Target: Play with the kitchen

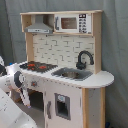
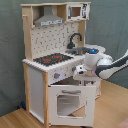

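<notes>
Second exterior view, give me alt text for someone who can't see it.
A white robot arm reaches in from the second exterior view's right to the front of a white and light-wood toy kitchen, just above its windowed oven door. The counter holds a black hob with red rings and a black faucet.

this looks like a lab or test space set up for robot trials, not a real home kitchen. a toy play kitchen (image 1: 65,65) stands alone in front of a plain grey curtain backdrop (image 1: 116,45) in both exterior views. the floor (image 2: 112,107) is bare light wood. a white robot arm (image 2: 102,65) reaches in beside the toy's counter (image 2: 55,61).
</notes>
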Robot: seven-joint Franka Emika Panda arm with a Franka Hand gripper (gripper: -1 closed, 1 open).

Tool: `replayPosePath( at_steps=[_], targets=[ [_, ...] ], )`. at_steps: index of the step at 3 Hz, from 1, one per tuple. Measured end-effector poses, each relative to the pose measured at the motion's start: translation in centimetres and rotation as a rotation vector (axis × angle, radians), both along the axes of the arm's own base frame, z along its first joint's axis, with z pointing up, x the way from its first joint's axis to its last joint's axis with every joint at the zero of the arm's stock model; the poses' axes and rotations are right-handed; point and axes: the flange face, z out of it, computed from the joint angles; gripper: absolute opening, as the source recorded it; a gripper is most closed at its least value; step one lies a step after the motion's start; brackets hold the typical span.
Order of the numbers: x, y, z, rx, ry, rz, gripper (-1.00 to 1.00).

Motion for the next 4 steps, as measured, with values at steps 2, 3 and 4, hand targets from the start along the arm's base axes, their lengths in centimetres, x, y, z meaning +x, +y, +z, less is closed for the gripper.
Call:
replayPosePath(
  at_steps=[2,3,4],
  targets=[
    [0.0,0.1,-0.3,0.004,0.015,0.019,-1.0],
    [-0.3,0.5,-1.7,0.003,0.054,0.046,-1.0],
    [-0.9,1.6,-3.2,0.022,0.063,0.031,-1.0]
  ],
)
